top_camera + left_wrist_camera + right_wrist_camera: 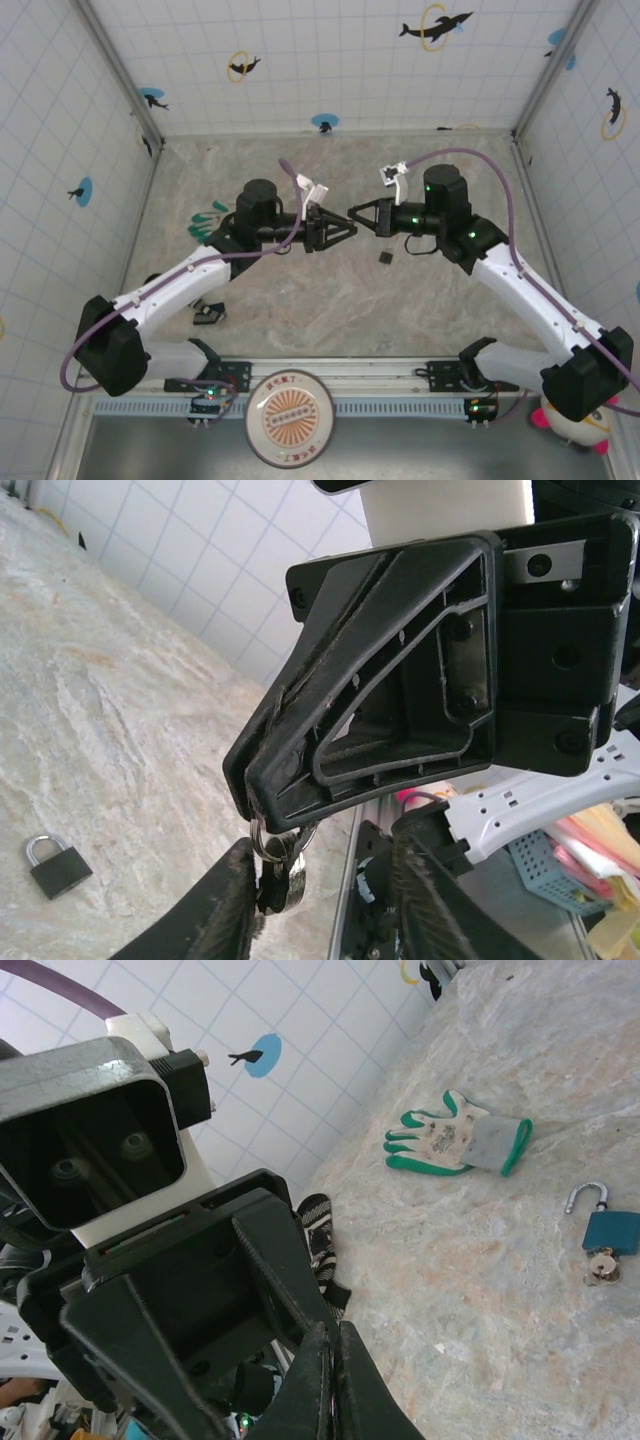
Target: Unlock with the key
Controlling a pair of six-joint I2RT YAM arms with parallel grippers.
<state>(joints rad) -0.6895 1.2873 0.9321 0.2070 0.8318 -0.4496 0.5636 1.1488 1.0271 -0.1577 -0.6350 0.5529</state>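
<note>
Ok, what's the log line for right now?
right gripper: shut on keys | left gripper: open around keys | black padlock: on table, shackle closed

The left arm (pixel 190 275) reaches from its base at 7 o'clock up toward the middle. Its left gripper (pixel 338 228) points to 3 o'clock with the jaws parted. The right arm (pixel 530 290) comes in from 5 o'clock with its elbow bent. Its right gripper (pixel 354 212) points to 9 o'clock with the jaws pressed together. The two grippers meet tip to tip, the closed tip just at the spread fingers (pixel 225 910).
</note>
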